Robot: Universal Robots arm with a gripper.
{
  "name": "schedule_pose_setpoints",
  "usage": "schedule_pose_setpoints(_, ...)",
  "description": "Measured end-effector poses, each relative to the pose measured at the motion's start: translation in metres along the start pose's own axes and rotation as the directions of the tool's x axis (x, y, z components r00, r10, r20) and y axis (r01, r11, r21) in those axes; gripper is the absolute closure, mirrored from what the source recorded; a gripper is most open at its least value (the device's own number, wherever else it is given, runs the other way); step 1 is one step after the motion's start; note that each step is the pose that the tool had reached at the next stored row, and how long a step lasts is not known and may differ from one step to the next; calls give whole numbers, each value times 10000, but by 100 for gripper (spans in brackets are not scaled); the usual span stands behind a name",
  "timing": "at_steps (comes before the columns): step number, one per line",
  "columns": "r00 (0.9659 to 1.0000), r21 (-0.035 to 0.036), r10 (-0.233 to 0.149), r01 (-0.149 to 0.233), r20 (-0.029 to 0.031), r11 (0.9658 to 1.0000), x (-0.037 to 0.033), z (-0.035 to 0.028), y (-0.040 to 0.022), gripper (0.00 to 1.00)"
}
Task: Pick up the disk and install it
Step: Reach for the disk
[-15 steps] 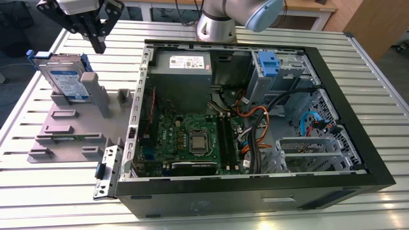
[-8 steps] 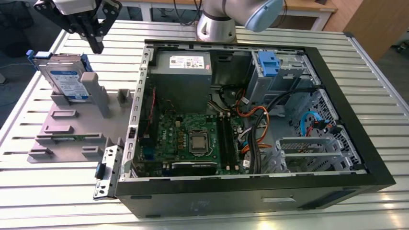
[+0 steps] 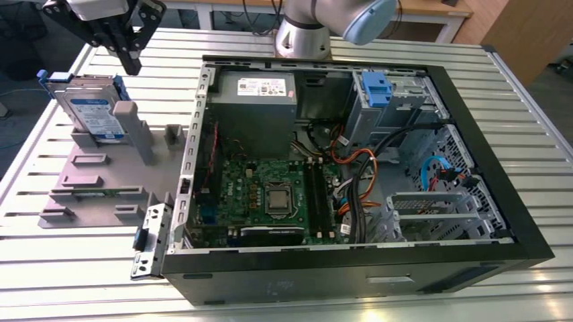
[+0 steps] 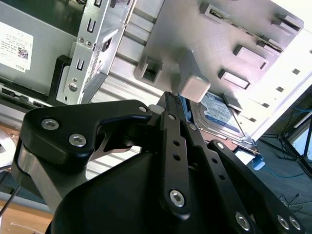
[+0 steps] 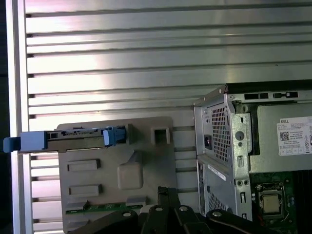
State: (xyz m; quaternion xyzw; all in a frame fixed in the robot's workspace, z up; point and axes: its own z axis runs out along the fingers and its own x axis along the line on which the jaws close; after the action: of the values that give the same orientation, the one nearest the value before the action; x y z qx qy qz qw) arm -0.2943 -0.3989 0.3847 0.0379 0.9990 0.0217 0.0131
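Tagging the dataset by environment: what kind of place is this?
Likely a robotics lab workcell for PC assembly: slatted aluminium table, open desktop case, grey fixture plate holding the disk.

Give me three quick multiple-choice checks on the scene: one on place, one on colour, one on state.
1. Where is the disk? A) in the grey fixture, at the exterior view's left of the computer case B) in the case's drive bay C) on the bare table
2. Its rails are: A) red B) blue C) yellow
3. The disk is: A) lying flat B) standing on edge C) lifted clear
Answers: A, the fixture's slot holds it, near the gripper; B, blue shows along its edges; B, its labelled face stands upright.
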Motion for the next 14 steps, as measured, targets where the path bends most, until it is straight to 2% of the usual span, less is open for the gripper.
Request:
schedule_pose_setpoints(6, 10000, 0, 0, 0, 0, 10000, 39, 1, -3, 90)
schedule_pose_setpoints(7, 10000, 0, 0, 0, 0, 10000, 140, 1, -11, 90)
schedule_pose_setpoints(14, 10000, 0, 0, 0, 0, 10000, 181, 2, -14, 90)
